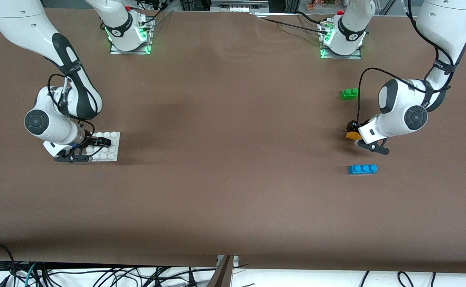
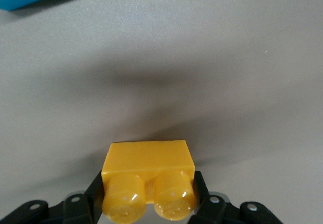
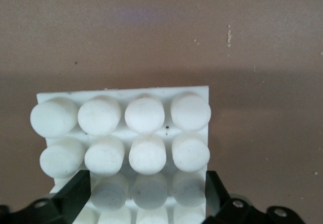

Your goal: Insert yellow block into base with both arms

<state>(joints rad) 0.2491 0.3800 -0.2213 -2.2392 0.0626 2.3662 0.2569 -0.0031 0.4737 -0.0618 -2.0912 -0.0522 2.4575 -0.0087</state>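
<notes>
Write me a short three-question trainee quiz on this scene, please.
1. True or false: the green brick lies nearer to the front camera than the blue brick.
2. The left gripper is shut on: A green brick, B yellow block, C blue brick?
3. Fill in: the right gripper is down at the white ____.
Key: 1 false; 2 B; 3 base.

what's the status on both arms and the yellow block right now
Left gripper jaws flanking the yellow block on the table. Right gripper jaws straddling the base. Green brick and blue brick nearby, not obstructing.
</notes>
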